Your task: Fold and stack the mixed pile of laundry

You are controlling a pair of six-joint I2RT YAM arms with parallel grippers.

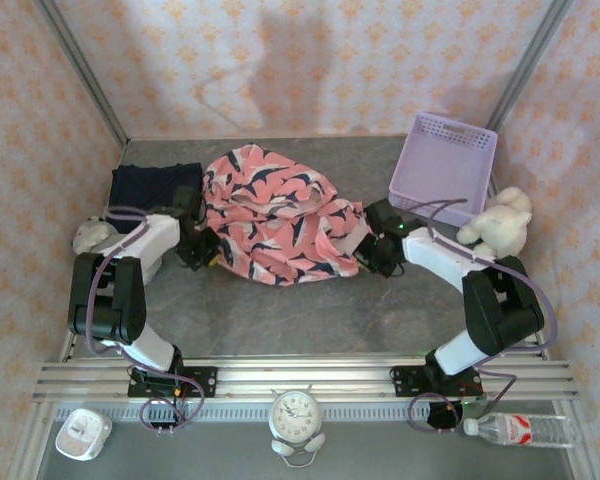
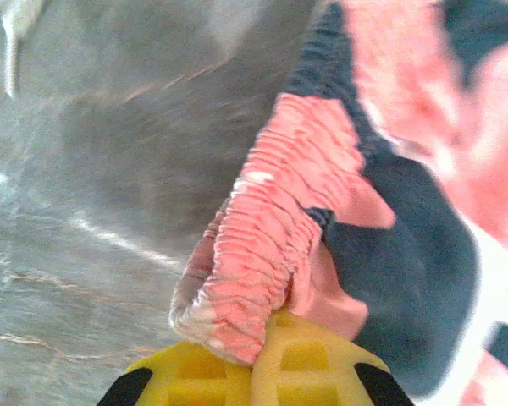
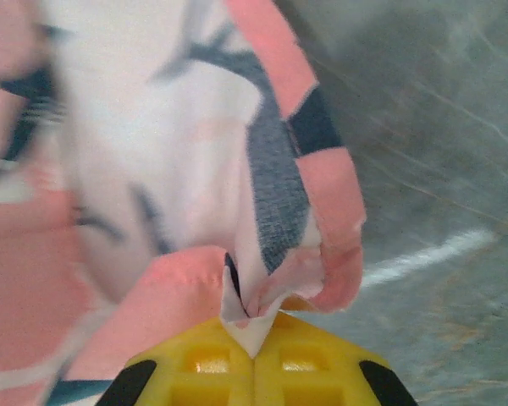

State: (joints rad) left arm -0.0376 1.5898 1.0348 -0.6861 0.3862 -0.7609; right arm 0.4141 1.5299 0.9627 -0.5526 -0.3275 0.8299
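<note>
Both arms are on the pink printed garment (image 1: 275,220), which lies crumpled mid-table, a little toward the far side. The left gripper (image 2: 262,359) is clamped on the gathered, elasticated edge at the garment's near left, with the shirred band bunched between the yellow pads. The right gripper (image 3: 254,334) is pinched tight on a folded hem at the near right edge. The navy garment (image 1: 155,183) lies fairly flat at the far left, just beside the pink one. This cloth looks light, thin and floppy, so expect it to sag and bunch. I'd judge the hems and that elastic band the safest holds, being thicker and less slippery than a single layer. Lift evenly or it twists
</note>
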